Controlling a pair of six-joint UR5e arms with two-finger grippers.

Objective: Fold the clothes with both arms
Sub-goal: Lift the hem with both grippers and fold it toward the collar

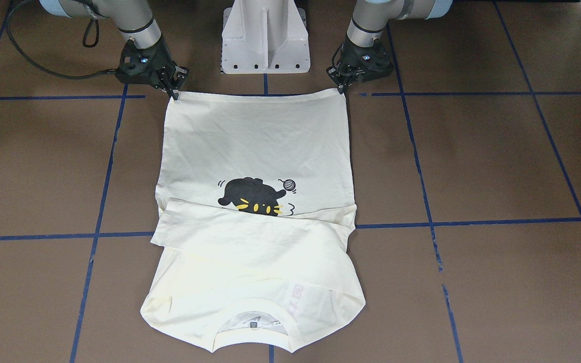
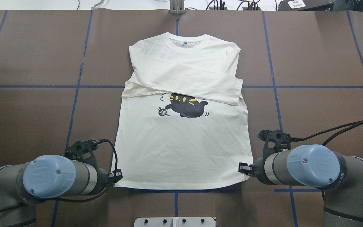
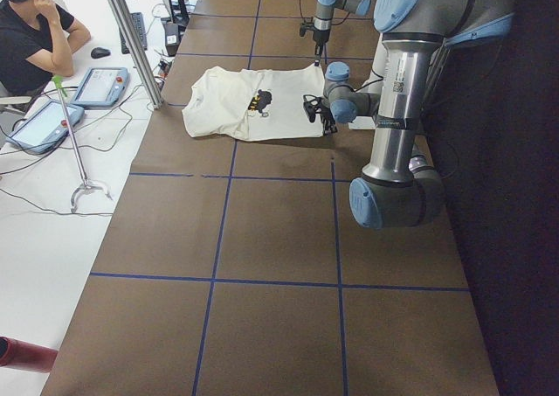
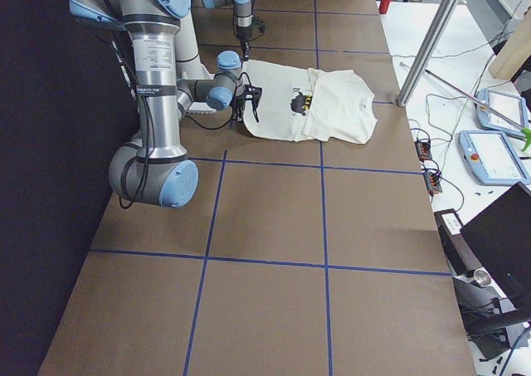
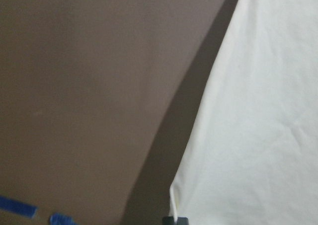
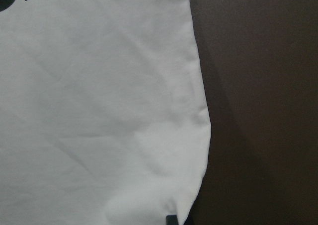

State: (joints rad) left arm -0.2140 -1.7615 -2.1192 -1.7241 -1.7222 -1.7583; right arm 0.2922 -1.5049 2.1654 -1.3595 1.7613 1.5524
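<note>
The cream-white shirt (image 1: 255,146) lies flat on the brown table, print side up, with the black cat (image 2: 186,107) showing. Both sleeves are folded across the chest, and the collar (image 2: 186,42) is at the far side from the robot. My left gripper (image 2: 117,176) is shut on the hem's left corner; it is on the right in the front-facing view (image 1: 342,89). My right gripper (image 2: 243,168) is shut on the hem's right corner, also seen in the front-facing view (image 1: 173,93). The hem runs straight between them. Each wrist view shows cloth (image 5: 258,111) (image 6: 99,111) pinched at a fingertip.
The white pedestal base (image 1: 265,35) stands just behind the hem, between the arms. Blue tape lines (image 2: 74,86) grid the table. An operator (image 3: 31,29) sits beyond the far edge with teach pendants (image 3: 100,86) and a metal post (image 3: 131,38). A cable (image 2: 342,126) trails from my right wrist.
</note>
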